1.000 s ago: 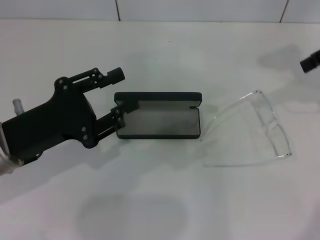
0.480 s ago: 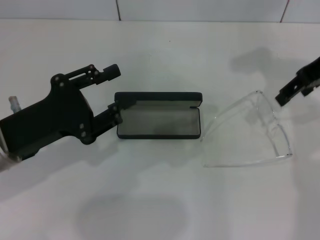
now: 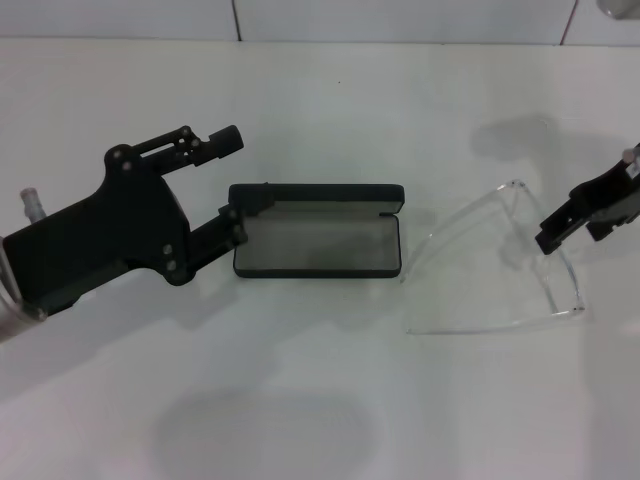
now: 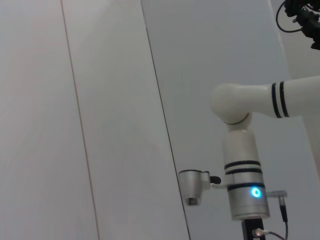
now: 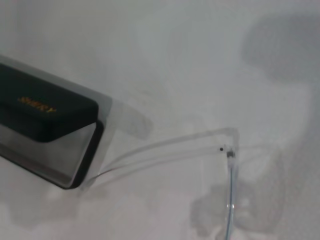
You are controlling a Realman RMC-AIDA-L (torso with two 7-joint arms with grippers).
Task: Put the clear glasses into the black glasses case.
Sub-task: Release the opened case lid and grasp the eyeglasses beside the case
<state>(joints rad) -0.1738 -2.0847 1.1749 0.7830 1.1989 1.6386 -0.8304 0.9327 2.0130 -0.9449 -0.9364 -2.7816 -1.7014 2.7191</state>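
The black glasses case [image 3: 316, 243] lies open in the middle of the table, grey lining up and lid [image 3: 316, 192] hinged at the far side. My left gripper [image 3: 237, 183] is open high above the case's left end. The clear glasses [image 3: 535, 232] lie unfolded to the right of the case, arms pointing toward it. My right gripper [image 3: 570, 238] hangs open over the glasses' front lens. In the right wrist view I see the case [image 5: 47, 107] with orange lettering and a clear arm and hinge of the glasses [image 5: 165, 148].
The white table [image 3: 320, 400] runs back to a tiled wall [image 3: 400, 18]. The left wrist view shows only wall panels and a white arm segment [image 4: 242, 180] with a blue light.
My right gripper has come in from the upper right and dropped down over the glasses' lens. The left gripper has shifted only slightly above the case's left end.
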